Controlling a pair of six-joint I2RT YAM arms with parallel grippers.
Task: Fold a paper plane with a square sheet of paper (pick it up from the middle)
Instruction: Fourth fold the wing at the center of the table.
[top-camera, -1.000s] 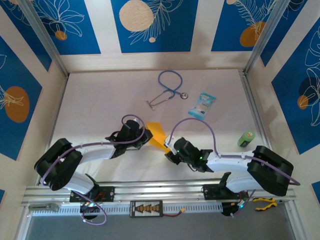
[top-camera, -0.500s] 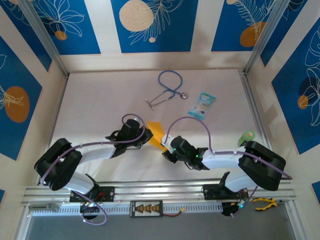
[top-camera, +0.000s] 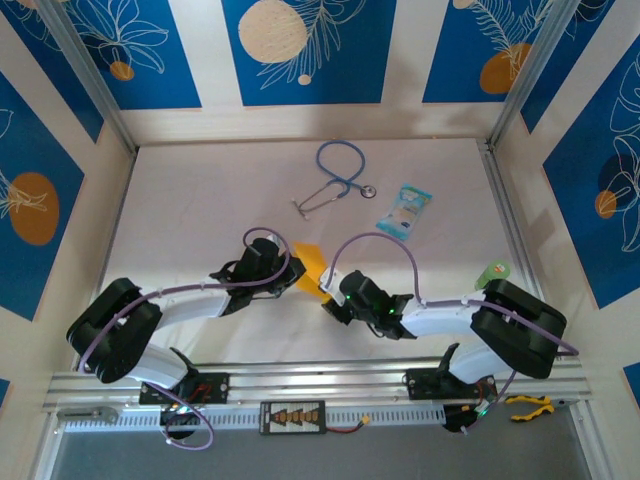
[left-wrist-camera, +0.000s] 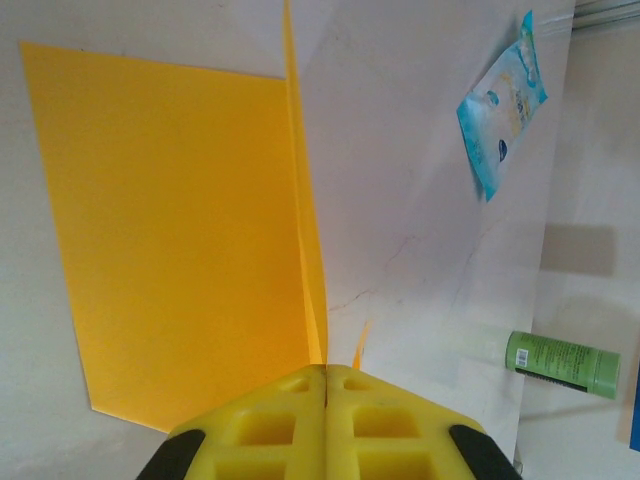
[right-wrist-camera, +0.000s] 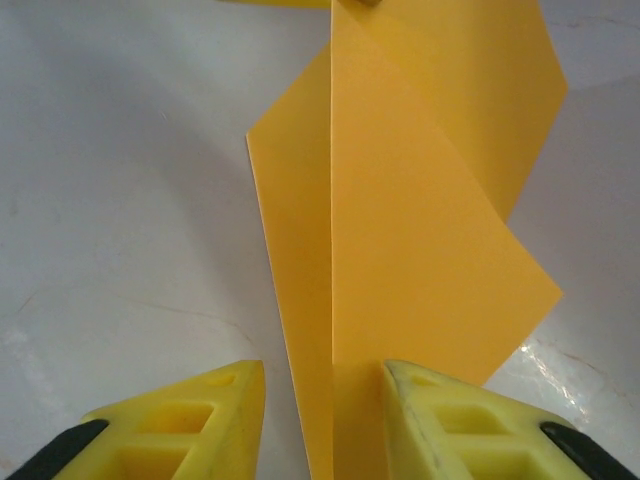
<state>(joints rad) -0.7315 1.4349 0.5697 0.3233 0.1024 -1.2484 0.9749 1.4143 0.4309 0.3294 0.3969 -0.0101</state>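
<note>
The orange-yellow square sheet of paper (top-camera: 311, 262) lies creased between my two grippers near the table's middle front. In the left wrist view one half of the sheet (left-wrist-camera: 170, 220) lies flat while a fold stands upright, and my left gripper (left-wrist-camera: 326, 368) is shut on that fold's near end. My left gripper (top-camera: 288, 273) is at the sheet's left edge. My right gripper (right-wrist-camera: 325, 400) is open with the folded paper (right-wrist-camera: 420, 220) between its fingers; the paper's crease lies about midway between them. It (top-camera: 328, 298) is at the sheet's near right corner. A paper plane is out of view.
A blue stethoscope (top-camera: 335, 175) lies at the back middle, with a light-blue printed packet (top-camera: 405, 210) to its right. A green bottle (top-camera: 492, 276) lies by the right arm. Yellow-handled pliers (top-camera: 528, 405) rest beyond the front rail at the right.
My right gripper has slid a little left onto the paper and its jaws have narrowed slightly. The left arm has stayed still with its hold on the fold.
</note>
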